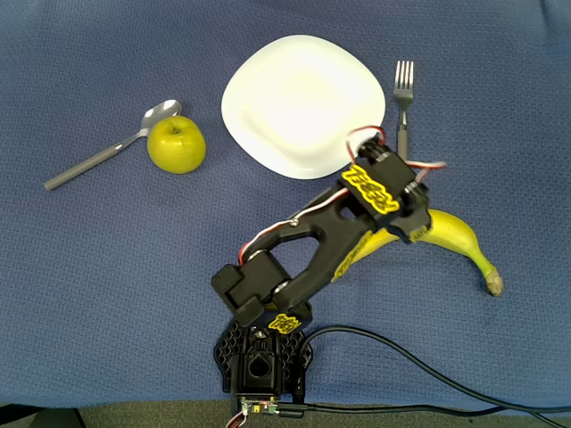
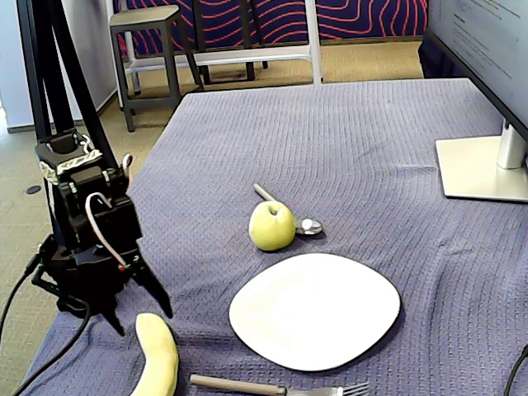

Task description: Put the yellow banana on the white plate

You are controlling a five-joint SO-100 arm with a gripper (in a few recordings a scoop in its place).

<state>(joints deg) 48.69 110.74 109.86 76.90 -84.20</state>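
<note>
Blue cloth covers the worktop (image 1: pixel 107 285), with broad bare fabric along the left of the overhead view. One white plate (image 1: pixel 303 105) sits near the far edge, nothing on it. One yellow banana (image 1: pixel 455 236) lies on the cloth just below the plate's right corner, partly under the arm. In the fixed view the gripper (image 2: pixel 139 312) hovers above the banana, jaws part open, not gripping. One green apple (image 1: pixel 177 144) touches one spoon (image 1: pixel 98 159); one fork (image 1: pixel 403 102) lies beside the plate.
</note>
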